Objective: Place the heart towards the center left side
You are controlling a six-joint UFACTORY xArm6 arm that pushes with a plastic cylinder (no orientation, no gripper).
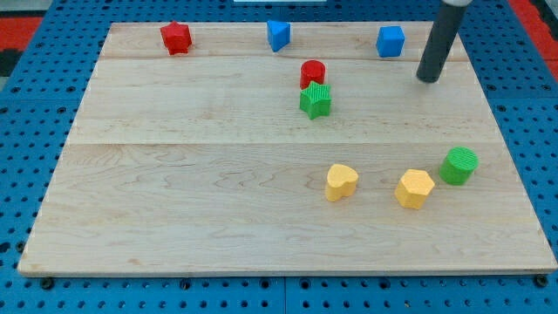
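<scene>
My tip rests on the wooden surface near the view's top right, and every place below is given from it. There are no jaws on this arm, only the dark rod, so nothing opens or closes and nothing is held; the tip touches no block. Nearest is the blue cube, just to the view's left of the tip and a little higher. Further left, and about level with it, stand the red cylinder and the green star, the star touching the cylinder's lower side. Well below the tip sit the green cylinder, slightly right, and the yellow hexagon, almost straight down. The yellow heart lies down and to the left, well apart from the tip. Far left along the surface's top edge are the blue block and the red block.
</scene>
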